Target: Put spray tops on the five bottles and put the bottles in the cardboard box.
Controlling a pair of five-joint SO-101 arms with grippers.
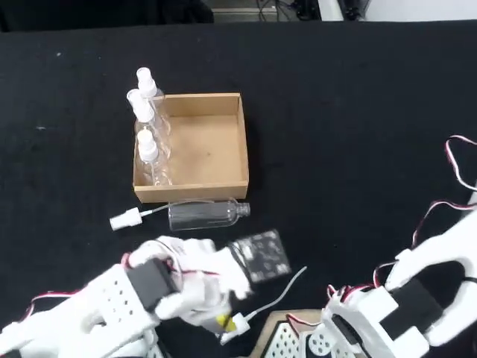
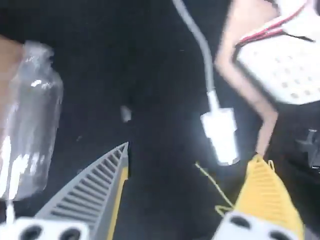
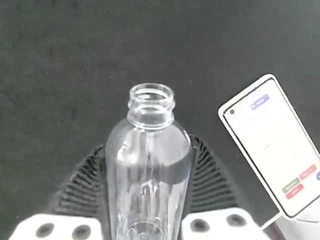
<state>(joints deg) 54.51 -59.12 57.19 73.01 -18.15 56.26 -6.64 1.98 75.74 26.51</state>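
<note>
3 capped bottles (image 1: 141, 112) in the cardboard box (image 1: 212, 153); left pincer (image 2: 190, 155) spread, right pincer (image 3: 150, 152) tight on an uncapped bottle (image 3: 150, 112)

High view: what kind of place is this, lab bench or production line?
Probably a lab test bench, not a line: black-covered table, loose cables at its far edge, a phone lying on it near the right gripper, which holds an uncapped bottle.

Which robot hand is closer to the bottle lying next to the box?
Left. The left gripper hangs open close to the lying bottle. The right gripper is farther off at the table's near right, shut on another bottle.
</note>
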